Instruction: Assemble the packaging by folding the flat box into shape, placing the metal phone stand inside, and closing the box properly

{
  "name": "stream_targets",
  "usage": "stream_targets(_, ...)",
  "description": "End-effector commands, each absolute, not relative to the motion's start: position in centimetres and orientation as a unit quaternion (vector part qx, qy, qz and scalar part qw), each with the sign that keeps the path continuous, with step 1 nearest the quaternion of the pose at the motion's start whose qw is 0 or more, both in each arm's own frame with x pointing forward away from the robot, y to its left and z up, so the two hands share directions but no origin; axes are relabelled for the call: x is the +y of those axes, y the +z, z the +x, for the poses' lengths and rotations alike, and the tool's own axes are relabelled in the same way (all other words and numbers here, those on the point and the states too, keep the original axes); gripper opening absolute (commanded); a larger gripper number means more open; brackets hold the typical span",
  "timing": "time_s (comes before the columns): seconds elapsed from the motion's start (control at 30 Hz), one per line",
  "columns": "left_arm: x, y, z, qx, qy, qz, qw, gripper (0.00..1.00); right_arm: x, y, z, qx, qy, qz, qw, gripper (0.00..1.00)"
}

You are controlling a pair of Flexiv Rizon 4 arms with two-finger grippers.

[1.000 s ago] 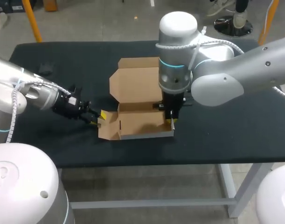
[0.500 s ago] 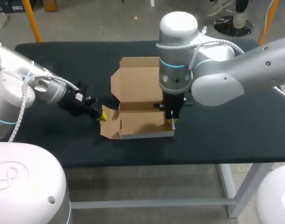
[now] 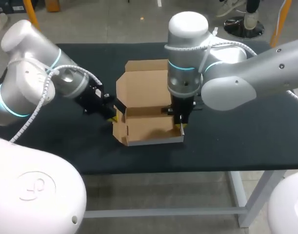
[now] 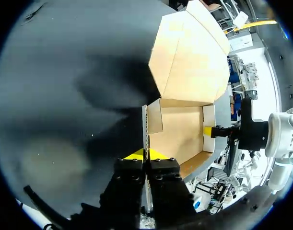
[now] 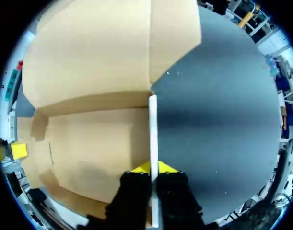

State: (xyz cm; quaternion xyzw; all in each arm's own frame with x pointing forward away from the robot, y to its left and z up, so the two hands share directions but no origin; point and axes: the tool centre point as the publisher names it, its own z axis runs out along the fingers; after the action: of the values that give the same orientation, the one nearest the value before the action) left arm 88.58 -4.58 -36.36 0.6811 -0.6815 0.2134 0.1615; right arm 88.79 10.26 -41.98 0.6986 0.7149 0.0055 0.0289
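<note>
Nearest us the black table (image 3: 246, 141) runs along its front edge. Just behind that edge sits the cardboard box (image 3: 149, 128), folded into a shallow open tray with its low front wall (image 3: 156, 141) turned towards us.

We hold the tray at both ends. Our left gripper (image 4: 145, 154) comes in from the left and is closed on the left side wall (image 4: 145, 125). In the left wrist view the thin board stands edge-on between the two yellow tips, with one finger on each face and both pressed to it. Our right gripper (image 5: 153, 167) hangs straight down over the other end and is clamped the same way on the right side wall (image 5: 153, 127), whose pale edge runs up between its fingers. The right wall stands upright; the left one still leans outward. Between them the tray floor (image 5: 88, 143) lies flat and brown, and each wrist view catches the other gripper's yellow tip at the opposite wall.

Behind the tray the lid (image 3: 144, 87) rises from the back wall, thrown open and leaning away from us. We cannot tell whether it rests on the table or stands clear of it. Its tuck flap (image 3: 145, 65) forms the farthest strip of cardboard, and past that the table goes on to its far edge.
</note>
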Motion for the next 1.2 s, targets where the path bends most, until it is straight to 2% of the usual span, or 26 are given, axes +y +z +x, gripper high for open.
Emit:
stream_targets(0.03, -6.2, -36.5, 89.1, -0.696, 0.123, 0.702, 0.09, 0.0, 10.7, -42.0, 88.8, 0.715, 0.004, 0.698, 0.028, 0.0)
stream_targets(0.4, -7.7, -36.2, 88.9, -0.7, 0.09, 0.706, 0.059, 0.0, 10.7, -42.0, 88.8, 0.715, 0.004, 0.698, 0.028, 0.0)
stream_targets(0.47, -7.6, -36.1, 88.8, -0.698, 0.095, 0.707, 0.06, 0.13, 10.7, -42.0, 88.8, 0.715, 0.004, 0.698, 0.028, 0.0)
stream_targets(0.5, -7.4, -36.0, 88.7, -0.698, 0.102, 0.706, 0.062, 0.23, 10.7, -42.0, 88.8, 0.715, 0.004, 0.698, 0.028, 0.0)
stream_targets(0.53, -7.1, -35.9, 88.6, -0.694, 0.112, 0.708, 0.065, 0.41, 10.7, -42.0, 88.8, 0.715, 0.004, 0.698, 0.028, 0.0)
stream_targets(0.57, -6.7, -35.7, 88.6, -0.689, 0.125, 0.711, 0.07, 0.47, 10.7, -42.0, 88.8, 0.715, 0.004, 0.698, 0.028, 0.0)
stream_targets(0.87, -1.5, -34.7, 87.4, -0.665, 0.249, 0.686, 0.159, 0.67, 10.7, -42.0, 88.8, 0.715, 0.004, 0.698, 0.028, 0.0)
stream_targets(0.93, -0.4, -34.5, 87.2, -0.659, 0.27, 0.679, 0.175, 0.68, 10.7, -42.0, 88.8, 0.715, 0.004, 0.698, 0.028, 0.0)
stream_targets(1.2, 2.4, -35.0, 86.7, -0.652, 0.316, 0.653, 0.22, 0.56, 10.7, -42.0, 88.8, 0.715, 0.004, 0.698, 0.028, 0.0)
